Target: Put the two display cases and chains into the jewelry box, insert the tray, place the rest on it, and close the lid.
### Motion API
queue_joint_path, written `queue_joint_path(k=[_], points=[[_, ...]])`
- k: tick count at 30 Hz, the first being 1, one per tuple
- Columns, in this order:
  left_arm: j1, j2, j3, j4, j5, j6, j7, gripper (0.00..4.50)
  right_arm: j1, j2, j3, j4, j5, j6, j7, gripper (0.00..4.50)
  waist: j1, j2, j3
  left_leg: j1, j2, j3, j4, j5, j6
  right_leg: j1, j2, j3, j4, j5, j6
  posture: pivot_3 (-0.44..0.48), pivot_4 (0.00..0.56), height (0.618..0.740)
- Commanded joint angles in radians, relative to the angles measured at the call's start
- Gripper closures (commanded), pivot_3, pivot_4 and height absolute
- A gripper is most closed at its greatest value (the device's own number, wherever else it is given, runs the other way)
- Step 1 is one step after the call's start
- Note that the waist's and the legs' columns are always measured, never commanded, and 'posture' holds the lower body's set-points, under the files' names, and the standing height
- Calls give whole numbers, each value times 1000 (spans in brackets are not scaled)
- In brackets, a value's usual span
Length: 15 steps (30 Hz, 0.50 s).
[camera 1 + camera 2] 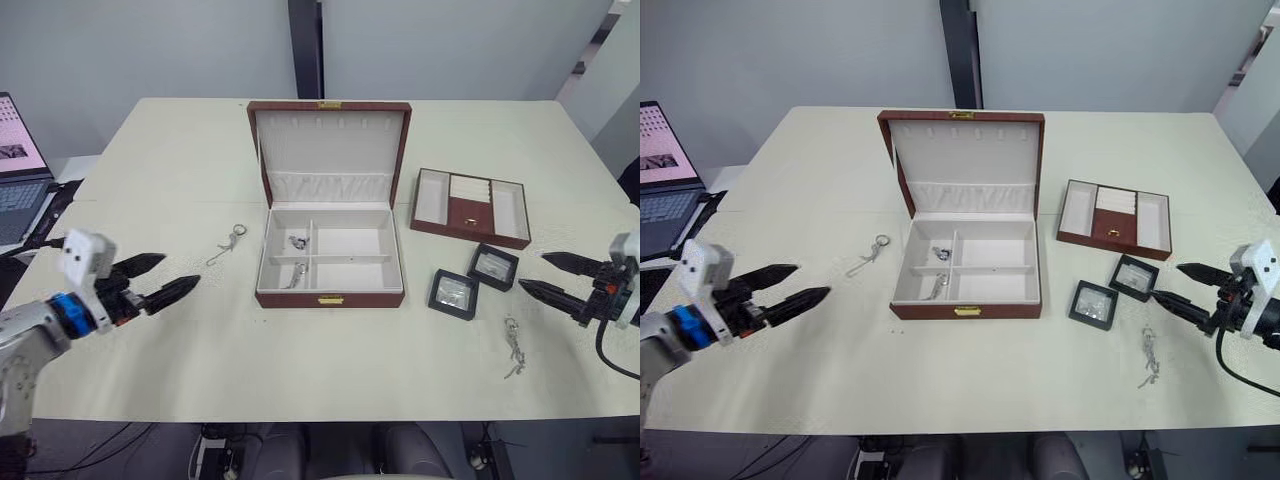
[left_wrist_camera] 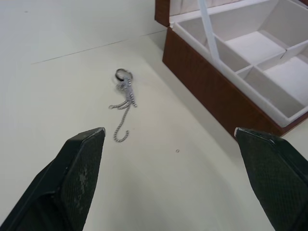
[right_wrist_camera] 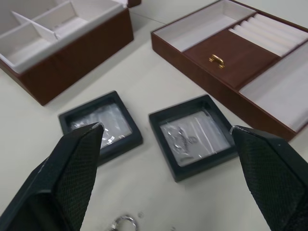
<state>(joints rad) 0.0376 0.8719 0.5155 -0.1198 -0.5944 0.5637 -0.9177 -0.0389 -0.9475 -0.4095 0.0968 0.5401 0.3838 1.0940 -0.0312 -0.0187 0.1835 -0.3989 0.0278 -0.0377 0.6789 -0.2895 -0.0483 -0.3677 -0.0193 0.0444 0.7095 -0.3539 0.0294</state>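
Observation:
The brown jewelry box (image 1: 330, 296) stands open in the middle of the table, lid upright. Small chains (image 1: 297, 243) lie in its left compartments. Right of it sits the brown tray (image 1: 470, 208). Two black display cases (image 1: 453, 293) (image 1: 493, 266) lie in front of the tray, seen close in the right wrist view (image 3: 101, 125) (image 3: 192, 135). One chain (image 1: 229, 243) lies left of the box and another chain (image 1: 514, 345) lies near the front right. My left gripper (image 1: 160, 280) is open, left of the box. My right gripper (image 1: 555, 277) is open, right of the cases.
A laptop (image 1: 15, 170) sits off the table's left edge. The table (image 1: 180, 150) has free room at the back corners and along the front.

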Motion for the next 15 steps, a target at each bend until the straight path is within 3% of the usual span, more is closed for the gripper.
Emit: queue_joint_path(k=[1, 15], points=[[36, 39, 86, 39, 25, -46, -24, 18, -24, -32, -27, 77, -40, -73, 28, 0, 0, 0, 0, 0, 0, 0, 0, 0, 0, 0, 0, 0, 0, 0, 0, 0, 150, 740], [92, 48, 155, 125, 66, -92, -26, 18, -46, -46, -31, 232, -112, -173, 41, 0, -1, 0, 0, 0, 1, 0, -1, 0, 0, 0, 0, 0, 0, 0, 0, 0, 150, 740]])
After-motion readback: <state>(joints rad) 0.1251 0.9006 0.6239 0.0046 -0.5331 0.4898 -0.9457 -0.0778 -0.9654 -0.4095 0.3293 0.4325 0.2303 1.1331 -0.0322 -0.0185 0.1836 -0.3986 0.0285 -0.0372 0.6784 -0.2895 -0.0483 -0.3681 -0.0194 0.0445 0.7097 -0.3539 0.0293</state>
